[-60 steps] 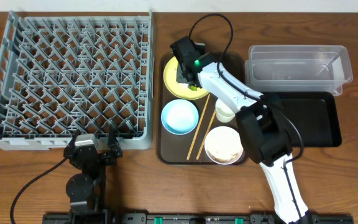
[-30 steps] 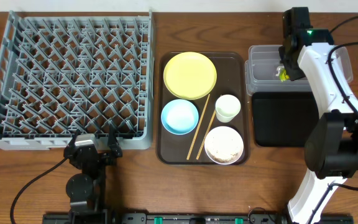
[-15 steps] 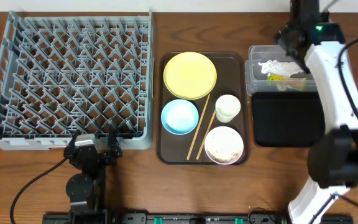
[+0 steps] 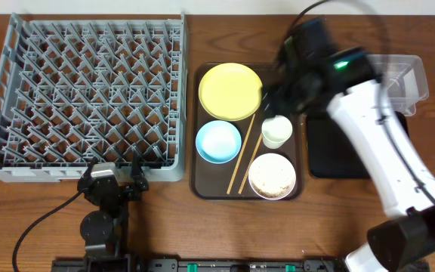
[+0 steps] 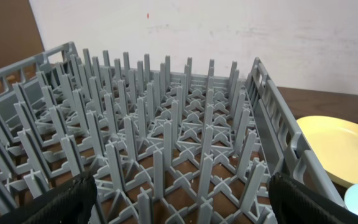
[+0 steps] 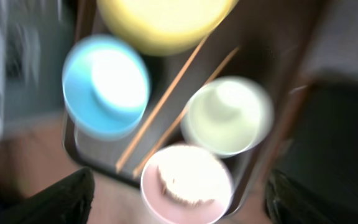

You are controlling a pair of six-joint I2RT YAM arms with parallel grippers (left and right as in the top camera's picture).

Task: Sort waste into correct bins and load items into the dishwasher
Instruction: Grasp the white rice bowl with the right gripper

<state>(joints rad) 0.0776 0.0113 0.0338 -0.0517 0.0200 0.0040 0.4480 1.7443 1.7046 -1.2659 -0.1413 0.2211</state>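
My right gripper (image 4: 282, 87) hangs blurred over the brown serving tray (image 4: 202, 185), open and empty (image 6: 185, 205). Below it are the yellow plate (image 4: 231, 91), blue bowl (image 6: 106, 84), cream cup (image 6: 229, 115), two chopsticks (image 6: 166, 106) and the white bowl (image 6: 188, 183) holding rice scraps (image 4: 272, 175). The right arm covers most of the clear tub (image 4: 406, 72), hiding the wrapper and paper. The black tray (image 4: 327, 151) lies beside it. My left gripper (image 4: 115, 181) rests open at the grey dish rack's (image 5: 166, 137) near edge, nothing between its fingers (image 5: 179, 199).
The rack (image 4: 81, 98) fills the table's left half. Black cables loop behind the right arm and by the left arm's base. Bare wood shows in front of the rack and the serving tray.
My right arm has swung left from above the clear tub to over the serving tray, its jaws open after dropping the wrapper and paper there. The left arm has not moved.
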